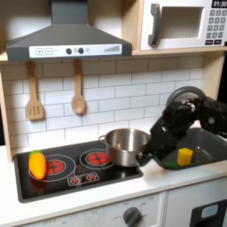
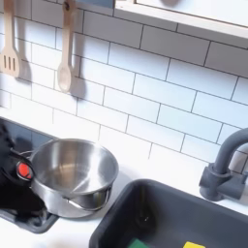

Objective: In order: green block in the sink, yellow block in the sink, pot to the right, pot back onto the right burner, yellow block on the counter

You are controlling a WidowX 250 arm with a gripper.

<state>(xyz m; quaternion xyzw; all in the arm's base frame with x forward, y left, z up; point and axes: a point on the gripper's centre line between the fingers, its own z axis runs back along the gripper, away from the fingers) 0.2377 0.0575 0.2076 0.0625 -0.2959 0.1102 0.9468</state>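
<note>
One steel pot (image 1: 129, 146) was seen at the cooktop's right edge in the first exterior view, the gripper (image 1: 147, 158) lowered at its right rim; whether the jaws were parted could not be told. The yellow block (image 1: 184, 157) lay in the sink (image 1: 206, 147).

In the second exterior view, the pot (image 2: 70, 174) stood just beside the sink (image 2: 165, 208), where green block (image 2: 139, 244) and yellow block (image 2: 194, 246) were glimpsed at the bottom edge.

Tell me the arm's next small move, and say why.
Probably ease the gripper onto the rim of the pot and close on it, ready to shift it right. The yellow block and the green block already lie in the sink, the pot sits on the cooktop, and the gripper hangs beside its sink-side rim.
</note>
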